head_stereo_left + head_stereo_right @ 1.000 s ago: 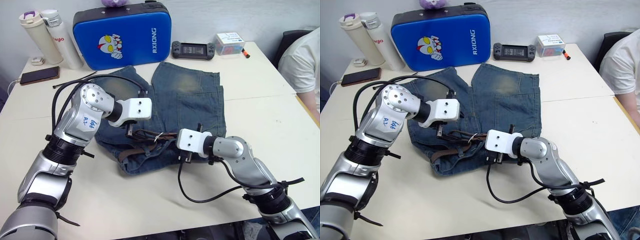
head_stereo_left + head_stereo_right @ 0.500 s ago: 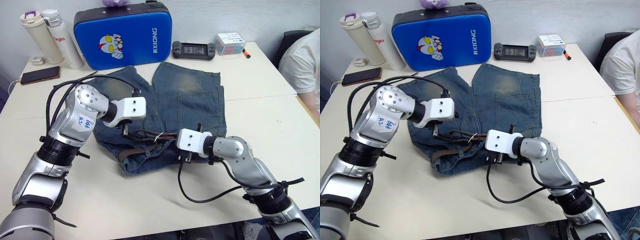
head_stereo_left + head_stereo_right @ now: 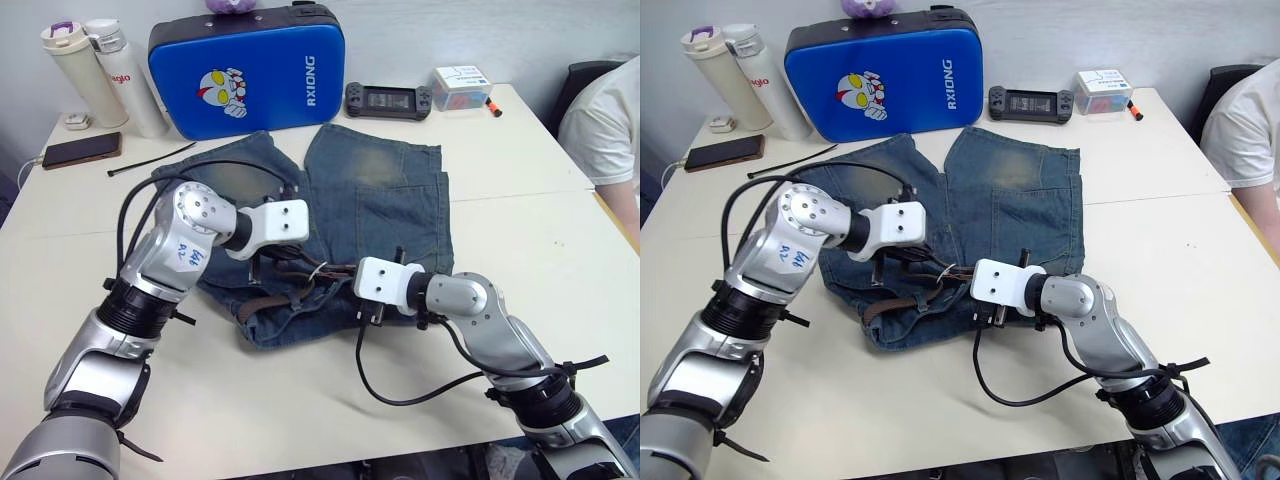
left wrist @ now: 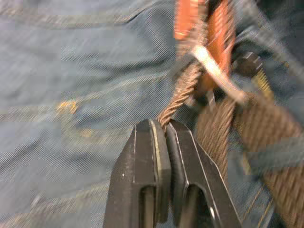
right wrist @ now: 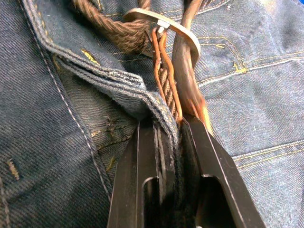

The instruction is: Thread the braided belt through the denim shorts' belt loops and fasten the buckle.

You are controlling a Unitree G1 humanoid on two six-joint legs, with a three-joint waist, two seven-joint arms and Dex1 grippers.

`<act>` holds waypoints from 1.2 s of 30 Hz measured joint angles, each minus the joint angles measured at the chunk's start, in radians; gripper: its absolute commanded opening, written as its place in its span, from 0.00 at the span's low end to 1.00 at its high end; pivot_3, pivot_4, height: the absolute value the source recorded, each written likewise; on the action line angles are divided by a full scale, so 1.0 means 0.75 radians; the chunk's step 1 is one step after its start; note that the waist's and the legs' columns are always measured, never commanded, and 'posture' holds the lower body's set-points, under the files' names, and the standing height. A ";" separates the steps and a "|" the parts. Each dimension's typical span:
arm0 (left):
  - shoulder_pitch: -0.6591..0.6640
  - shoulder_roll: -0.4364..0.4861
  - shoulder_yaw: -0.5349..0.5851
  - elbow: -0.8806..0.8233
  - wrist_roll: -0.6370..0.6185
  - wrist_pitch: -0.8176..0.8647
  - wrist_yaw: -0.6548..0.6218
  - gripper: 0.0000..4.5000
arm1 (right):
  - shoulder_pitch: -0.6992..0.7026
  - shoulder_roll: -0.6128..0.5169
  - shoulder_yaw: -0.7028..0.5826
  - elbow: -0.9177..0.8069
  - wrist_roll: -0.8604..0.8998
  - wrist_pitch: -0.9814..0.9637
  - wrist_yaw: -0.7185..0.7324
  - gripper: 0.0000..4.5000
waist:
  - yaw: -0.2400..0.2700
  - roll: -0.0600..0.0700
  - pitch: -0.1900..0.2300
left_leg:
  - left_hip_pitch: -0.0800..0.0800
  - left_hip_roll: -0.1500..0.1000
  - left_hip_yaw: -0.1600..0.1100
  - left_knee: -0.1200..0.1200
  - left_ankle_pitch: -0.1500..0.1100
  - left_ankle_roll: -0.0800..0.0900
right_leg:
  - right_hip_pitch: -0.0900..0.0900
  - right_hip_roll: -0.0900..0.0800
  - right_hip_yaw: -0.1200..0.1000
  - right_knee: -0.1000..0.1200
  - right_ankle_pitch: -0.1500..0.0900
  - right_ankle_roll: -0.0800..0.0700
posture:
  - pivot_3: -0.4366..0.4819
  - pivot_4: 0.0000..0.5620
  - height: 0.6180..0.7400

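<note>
The faded blue denim shorts (image 3: 380, 190) lie flat mid-table, waistband toward me. The dark brown braided belt (image 3: 272, 300) runs bunched along that waistband. Its silver buckle (image 5: 161, 23) lies just beyond my right fingers. My left gripper (image 3: 262, 268) hangs over the waistband's left part. In the left wrist view it (image 4: 165, 130) is shut on a braided strand of the belt, with the buckle (image 4: 216, 73) close ahead. My right gripper (image 3: 372, 318) sits at the waistband's near edge. In its wrist view it (image 5: 168, 128) is clamped on the folded denim hem, with belt beside it.
A blue case (image 3: 247, 68) stands behind the shorts, two bottles (image 3: 75, 70) and a phone (image 3: 78, 150) at far left. A black cable tie (image 3: 150, 160) lies left of the shorts. A handheld console (image 3: 387, 98) and small box (image 3: 460, 85) sit far right; a person (image 3: 605, 130) is at the right edge.
My left gripper has shifted right and down onto the waistband and closed from wide open onto the belt strand. The right arm has stayed put.
</note>
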State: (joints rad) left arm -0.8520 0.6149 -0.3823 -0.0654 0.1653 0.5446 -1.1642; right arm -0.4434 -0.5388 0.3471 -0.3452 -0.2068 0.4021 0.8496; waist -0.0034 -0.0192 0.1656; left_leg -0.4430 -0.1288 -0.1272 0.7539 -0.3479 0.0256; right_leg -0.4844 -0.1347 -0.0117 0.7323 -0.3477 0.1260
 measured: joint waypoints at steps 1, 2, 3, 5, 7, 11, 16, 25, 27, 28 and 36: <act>0.000 -0.014 -0.013 -0.004 -0.001 0.001 0.002 0.01 | 0.000 0.000 0.000 0.000 0.000 0.000 0.000 0.00 | 0.000 0.000 0.000 | 0.000 0.000 0.000 0.000 0.000 0.000 | 0.000 0.000 0.000 0.000 0.000 0.000 | 0.48 0.27 0.38; 0.000 -0.024 -0.025 -0.006 -0.002 0.002 0.005 0.01 | 0.000 0.000 0.000 0.000 0.000 0.000 0.000 0.00 | 0.000 0.000 0.000 | 0.000 0.000 0.000 0.000 0.000 0.000 | 0.000 0.000 0.000 0.000 0.000 0.000 | 0.48 0.27 0.38; 0.000 -0.030 -0.031 -0.006 -0.002 0.003 0.007 0.01 | 0.000 0.000 0.001 0.000 0.000 0.000 0.000 0.00 | 0.000 0.000 0.000 | 0.000 0.000 0.000 0.000 0.000 0.000 | 0.000 0.000 0.000 0.000 0.000 0.000 | 0.48 0.27 0.38; 0.000 -0.040 -0.038 -0.006 -0.002 0.011 0.011 0.01 | 0.000 0.000 0.001 0.000 0.000 0.001 0.000 0.00 | 0.000 0.000 0.000 | 0.000 0.000 0.000 0.000 0.000 0.000 | 0.000 0.000 0.000 0.000 0.000 0.000 | 0.48 0.27 0.38; -0.001 -0.049 -0.039 -0.005 -0.002 0.018 0.018 0.01 | 0.000 0.000 0.001 0.000 0.000 0.003 0.000 0.00 | 0.000 0.000 0.000 | 0.000 0.000 0.000 0.000 0.000 0.000 | 0.000 0.000 0.000 0.000 0.000 0.000 | 0.48 0.27 0.38; -0.004 -0.078 -0.039 0.005 0.001 0.028 0.043 0.01 | 0.000 -0.001 0.001 0.000 -0.001 0.018 0.000 0.00 | 0.001 0.000 0.000 | 0.000 0.000 0.000 0.000 0.000 0.000 | 0.000 0.000 0.000 0.000 0.000 0.000 | 0.48 0.27 0.38; -0.009 -0.084 0.004 -0.006 -0.070 0.158 0.022 0.42 | 0.000 -0.002 0.001 -0.003 0.001 0.017 0.001 0.00 | 0.001 0.000 0.000 | 0.000 0.000 0.000 0.000 0.000 0.000 | 0.000 0.000 0.000 0.000 0.000 0.000 | 0.48 0.27 0.38; -0.121 0.114 0.254 -0.119 -0.400 0.492 -0.128 0.99 | -0.002 -0.063 0.005 -0.004 0.011 -0.018 0.051 0.00 | 0.000 0.000 0.000 | 0.000 0.000 0.000 0.000 0.000 0.000 | 0.000 0.000 0.001 0.001 0.000 0.000 | 0.48 0.27 0.38; -0.129 0.160 0.297 -0.128 -0.456 0.547 -0.135 0.99 | -0.003 -0.077 0.003 -0.004 0.025 -0.028 0.071 0.00 | 0.001 0.000 0.000 | 0.000 0.000 -0.001 0.000 0.000 0.000 | 0.000 0.000 0.001 0.000 0.000 0.000 | 0.48 0.27 0.38; -0.129 0.179 0.299 -0.134 -0.476 0.561 -0.136 0.99 | -0.004 -0.087 0.001 -0.008 0.037 -0.028 0.084 0.00 | 0.002 0.000 0.000 | 0.000 0.000 -0.001 0.000 0.000 0.000 | 0.000 0.000 0.001 0.000 0.000 0.000 | 0.48 0.27 0.38; -0.055 0.262 0.296 -0.194 -0.579 0.581 -0.102 1.00 | -0.014 -0.165 -0.035 -0.117 0.239 0.000 0.255 0.69 | 0.001 0.000 0.000 | 0.000 0.000 -0.001 0.000 0.000 0.000 | 0.000 0.000 0.001 -0.001 0.000 0.000 | 0.48 0.27 0.38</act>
State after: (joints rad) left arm -0.8935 0.8115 -0.1603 -0.2112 -0.2692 0.9800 -1.2410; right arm -0.4543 -0.6625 0.3208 -0.4327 -0.0280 0.4019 1.0408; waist -0.0024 -0.0192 0.1657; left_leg -0.4430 -0.1287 -0.1276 0.7539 -0.3481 0.0256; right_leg -0.4841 -0.1348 -0.0109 0.7318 -0.3478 0.1258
